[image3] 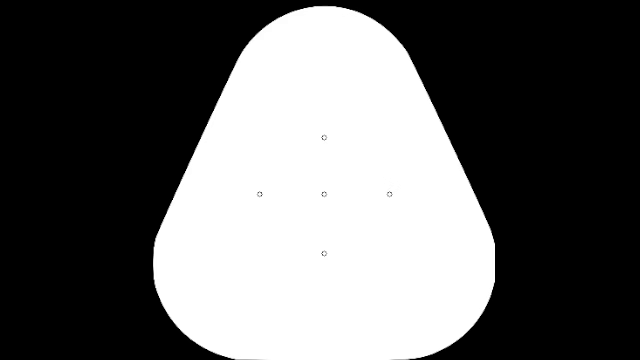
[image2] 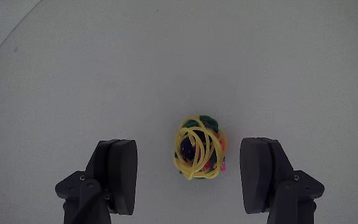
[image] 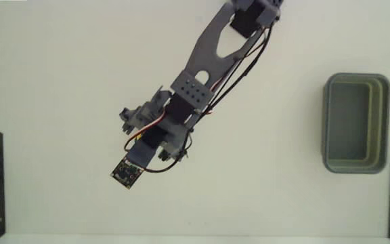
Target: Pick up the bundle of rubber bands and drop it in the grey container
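Between the spread fingers [image2: 120, 177] of the open gripper [image2: 190, 177] in the wrist view sits the bundle of rubber bands [image2: 199, 149], on the white table [image2: 166, 56], touching neither finger and nearer the right one. The grey container [image: 355, 123] stands well apart at the fixed view's right. Risk: closing off-centre could nudge or squirt the springy clump out.

The table [image2: 166, 62] is smooth, matt white. The bands [image2: 199, 149] look like thin, slightly glossy rubber. The gripper [image2: 188, 177] fingers [image2: 120, 174] are matt dark plastic, as is the arm [image: 202, 74]. The tub [image: 355, 123] is smooth grey-green plastic.
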